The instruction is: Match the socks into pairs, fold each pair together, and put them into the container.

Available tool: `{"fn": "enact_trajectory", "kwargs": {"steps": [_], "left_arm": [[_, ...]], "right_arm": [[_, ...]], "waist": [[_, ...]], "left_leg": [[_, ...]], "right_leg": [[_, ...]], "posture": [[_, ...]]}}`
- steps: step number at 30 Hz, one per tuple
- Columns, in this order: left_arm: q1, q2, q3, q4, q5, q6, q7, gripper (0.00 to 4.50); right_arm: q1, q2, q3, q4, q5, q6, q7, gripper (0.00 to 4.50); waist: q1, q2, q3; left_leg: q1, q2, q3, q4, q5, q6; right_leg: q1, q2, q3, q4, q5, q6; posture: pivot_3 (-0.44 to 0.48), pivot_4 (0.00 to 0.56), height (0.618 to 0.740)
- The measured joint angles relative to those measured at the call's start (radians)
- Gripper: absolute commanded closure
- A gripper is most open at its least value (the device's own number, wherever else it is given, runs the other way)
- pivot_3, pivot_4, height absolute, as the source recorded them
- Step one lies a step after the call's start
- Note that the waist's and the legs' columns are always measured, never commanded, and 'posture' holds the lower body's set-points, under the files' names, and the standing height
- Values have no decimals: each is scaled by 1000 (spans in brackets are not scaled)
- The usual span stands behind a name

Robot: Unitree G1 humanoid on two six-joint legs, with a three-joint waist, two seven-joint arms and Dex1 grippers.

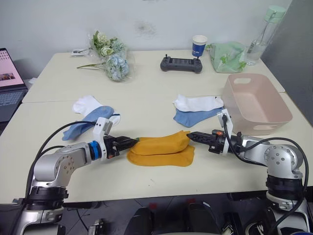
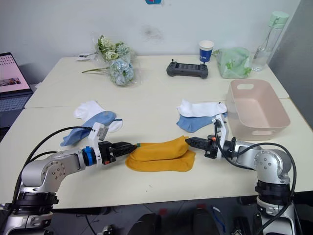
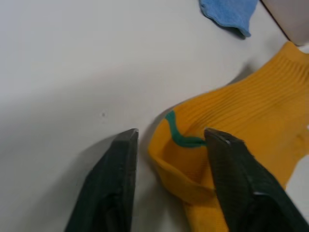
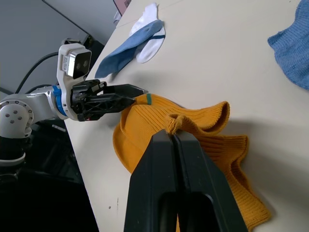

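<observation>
Two mustard-orange socks [image 1: 161, 149] lie stacked at the near table edge between both grippers; left gripper [image 3: 169, 145] fingers spread around the green-striped toe end, not closed; right gripper [image 4: 175, 137] fingers pressed together, pinching a fold of the upper orange sock at its other end; white-and-blue sock pair [image 1: 198, 110] just behind, beside the pink container [image 1: 257, 105]; second blue and white socks [image 1: 90, 115] far left; controller [image 1: 181, 64], cup [image 1: 199, 46], flowers [image 1: 110, 56] at the back.

socks [image 1: 161, 149] — mustard-orange (thin green stripe) | container [image 1: 257, 105] — pale pink
</observation>
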Motion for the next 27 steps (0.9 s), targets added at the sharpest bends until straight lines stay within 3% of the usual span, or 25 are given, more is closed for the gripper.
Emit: {"fn": "enact_trajectory", "kwargs": {"steps": [4, 14, 21, 27], "left_arm": [[1, 14, -1, 2, 24, -17, -8, 4466], [-9, 2, 40, 5, 22, -74, -25, 4466], [3, 53, 144, -132, -117, 62, -27, 4466], [73, 42, 156, -227, -189, 126, 11, 4466]], "right_arm": [[-1, 1, 8, 0, 0, -14, 0, 4500], [-13, 2, 15, 26, 0, -46, 0, 4500], [-28, -10, -22, 18, 51, -21, -19, 4500], [38, -14, -51, -28, 113, 15, -71, 4500]], "waist": [[0, 0, 0], [0, 0, 0], [-1, 0, 0], [2, 0, 0]], "left_leg": [[0, 0, 0, 0, 0, 1], [0, 0, 0, 0, 0, 1], [0, 0, 0, 0, 0, 1], [0, 0, -1, 0, -2, 3]], "right_leg": [[0, 0, 0, 0, 0, 0], [0, 0, 0, 0, 0, 0], [0, 0, 0, -1, 0, 0], [1, 0, 0, 0, 0, 0]], "posture": [[0, 150, 740], [0, 150, 740], [0, 150, 740], [0, 150, 740]]}}
